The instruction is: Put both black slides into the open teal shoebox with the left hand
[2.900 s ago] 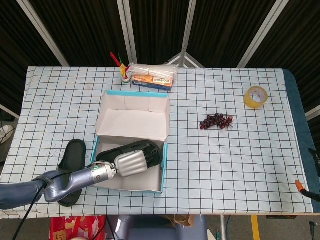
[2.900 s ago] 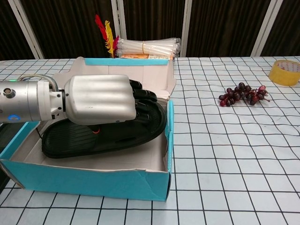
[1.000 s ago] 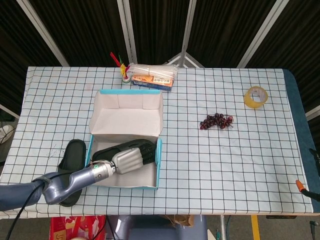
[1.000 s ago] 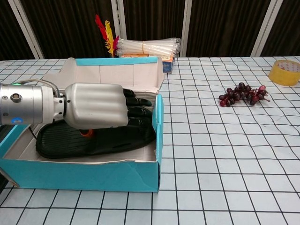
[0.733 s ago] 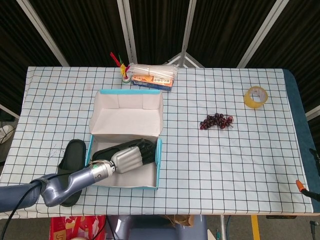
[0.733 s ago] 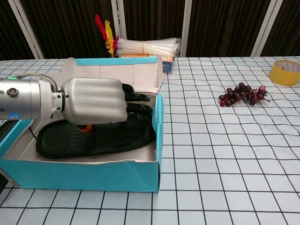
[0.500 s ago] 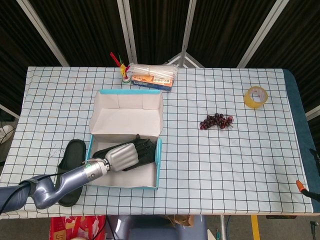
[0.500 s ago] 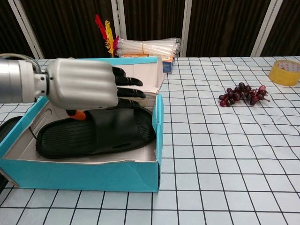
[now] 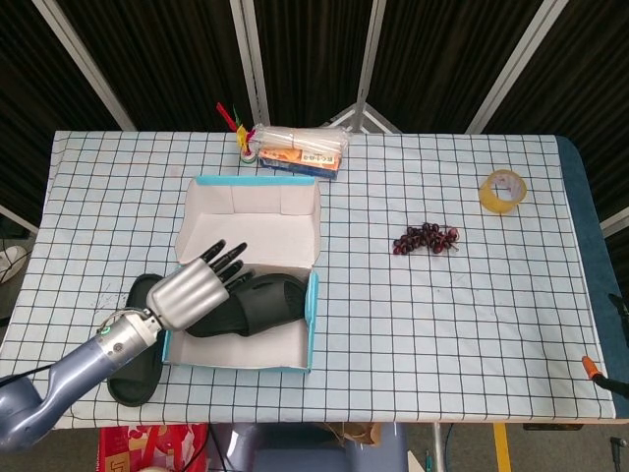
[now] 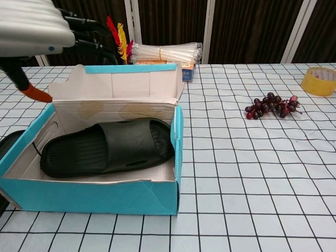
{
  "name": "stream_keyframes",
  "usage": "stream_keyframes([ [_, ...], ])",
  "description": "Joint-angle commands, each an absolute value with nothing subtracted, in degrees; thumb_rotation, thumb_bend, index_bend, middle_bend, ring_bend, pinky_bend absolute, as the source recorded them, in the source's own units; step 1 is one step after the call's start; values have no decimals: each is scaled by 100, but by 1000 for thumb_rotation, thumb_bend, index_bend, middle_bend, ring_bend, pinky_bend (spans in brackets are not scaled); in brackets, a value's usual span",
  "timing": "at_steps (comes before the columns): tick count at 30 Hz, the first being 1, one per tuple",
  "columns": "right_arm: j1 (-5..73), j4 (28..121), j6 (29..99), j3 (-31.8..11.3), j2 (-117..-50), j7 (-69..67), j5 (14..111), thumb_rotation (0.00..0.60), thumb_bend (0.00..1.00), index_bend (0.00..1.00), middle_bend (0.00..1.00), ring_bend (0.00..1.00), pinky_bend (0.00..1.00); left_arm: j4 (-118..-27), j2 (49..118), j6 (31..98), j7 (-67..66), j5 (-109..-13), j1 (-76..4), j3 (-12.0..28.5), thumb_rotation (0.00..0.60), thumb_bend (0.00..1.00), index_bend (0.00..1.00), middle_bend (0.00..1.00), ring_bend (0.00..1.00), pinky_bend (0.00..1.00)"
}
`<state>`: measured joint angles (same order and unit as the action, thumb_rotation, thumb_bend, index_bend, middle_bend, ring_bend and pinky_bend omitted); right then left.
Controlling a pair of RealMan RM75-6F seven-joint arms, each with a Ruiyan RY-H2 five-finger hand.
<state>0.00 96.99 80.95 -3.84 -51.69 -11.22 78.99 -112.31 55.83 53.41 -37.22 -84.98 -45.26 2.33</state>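
Note:
The open teal shoebox (image 9: 313, 313) (image 10: 177, 137) stands at the table's front left with its lid folded back. One black slide (image 9: 257, 303) (image 10: 107, 149) lies flat inside it. The other black slide (image 9: 133, 376) rests on the table just left of the box, partly hidden under my left forearm; the chest view shows only a dark sliver of that slide (image 10: 4, 143). My left hand (image 9: 197, 285) (image 10: 34, 23) hovers above the box's left end, fingers spread, holding nothing. Of my right hand only an orange-tipped sliver (image 9: 592, 367) shows at the right edge.
A bunch of dark grapes (image 9: 426, 239) (image 10: 273, 105) lies mid-table. A yellow tape roll (image 9: 502, 190) (image 10: 318, 80) sits at the far right. A bundle of sticks on a packet (image 9: 300, 147) (image 10: 165, 52) and coloured feathers (image 9: 231, 118) stand behind the box.
My left hand has let go of the slide in the box and risen up and to the left. Earlier the box had slid a little leftward; the slide stays inside.

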Motion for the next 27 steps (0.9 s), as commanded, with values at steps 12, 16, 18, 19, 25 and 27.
stream_keyframes([
  [12, -15, 9714, 8129, -370, -5132, -1251, 7989, 600, 307, 31, 115, 186, 127, -11523, 4581, 7019, -811, -9112, -2048, -895, 545, 107, 153, 236, 0, 158],
  [16, -17, 9718, 8138, -364, -5120, -1286, 8017, 600, 307, 31, 115, 186, 127, -10861, 5074, 7817, -1142, -9513, -1482, -973, 539, 107, 159, 232, 0, 158],
  [18, -20, 9707, 8132, -361, -5118, -1305, 8014, 600, 306, 31, 115, 186, 127, -10502, 5337, 8062, -1300, -9612, -1268, -988, 540, 107, 159, 227, 0, 158],
  [19, -20, 9705, 8129, -361, -5118, -1314, 8010, 600, 306, 31, 115, 186, 127, -10355, 5448, 8143, -1359, -9654, -1192, -989, 539, 107, 159, 225, 0, 158],
  [25, -14, 9719, 8123, -348, -5106, -1350, 8052, 600, 306, 31, 115, 186, 127, -9442, 6108, 8617, -1855, -10083, -894, -918, 472, 106, 159, 209, 0, 158],
  [27, -11, 9722, 8120, -348, -5106, -1364, 8056, 600, 306, 31, 115, 186, 127, -9192, 6309, 8649, -1904, -10195, -834, -944, 449, 103, 159, 200, 0, 158],
])
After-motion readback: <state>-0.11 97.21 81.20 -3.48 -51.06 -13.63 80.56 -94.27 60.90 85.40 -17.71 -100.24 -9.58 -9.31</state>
